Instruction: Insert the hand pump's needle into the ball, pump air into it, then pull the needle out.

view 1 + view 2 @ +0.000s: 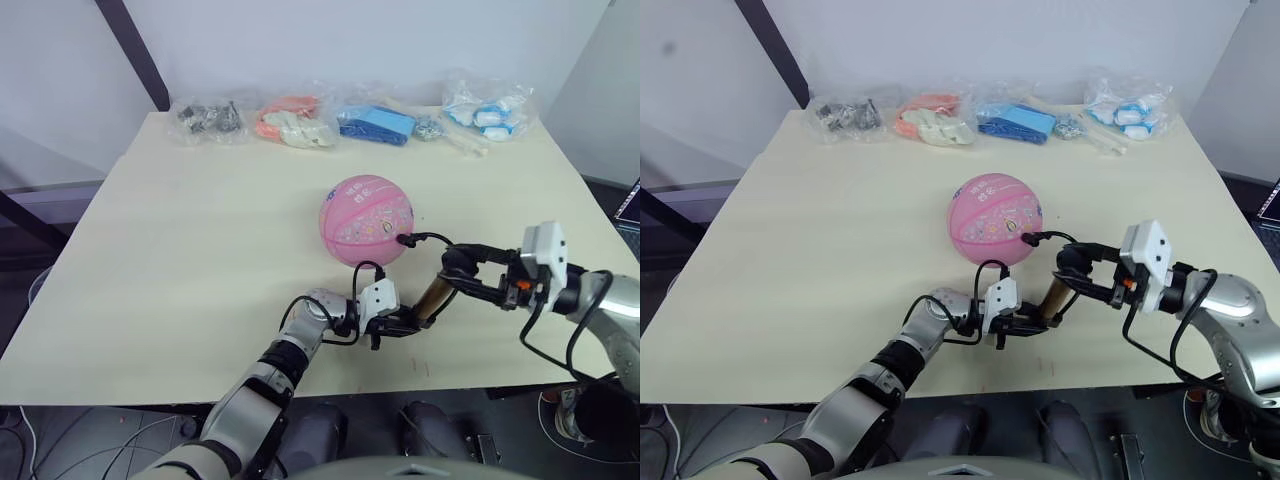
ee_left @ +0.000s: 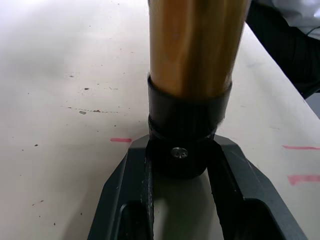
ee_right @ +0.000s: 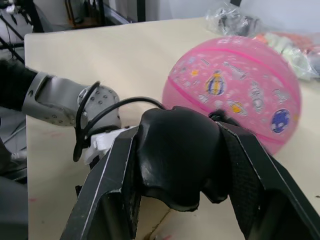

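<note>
The pink ball (image 1: 367, 220) with cartoon prints rests mid-table, also seen in the right wrist view as the ball (image 3: 240, 92). The hand pump (image 1: 433, 297), a bronze-gold cylinder, slants just in front of it. My left gripper (image 1: 404, 326) is shut on the pump's lower black end cap (image 2: 184, 135). My right gripper (image 1: 462, 268) is shut on the black handle (image 3: 181, 155) at the upper end. A thin black hose (image 1: 428, 238) curves from the pump to a black fitting against the ball's right side. The needle itself is hidden at the ball's surface.
Several clear bags of parts line the far edge of the table: dark pieces (image 1: 208, 118), orange and white ones (image 1: 295, 122), a blue one (image 1: 376, 125), blue and white ones (image 1: 489, 113). Pink marks (image 2: 121, 140) are drawn on the tabletop near the front edge.
</note>
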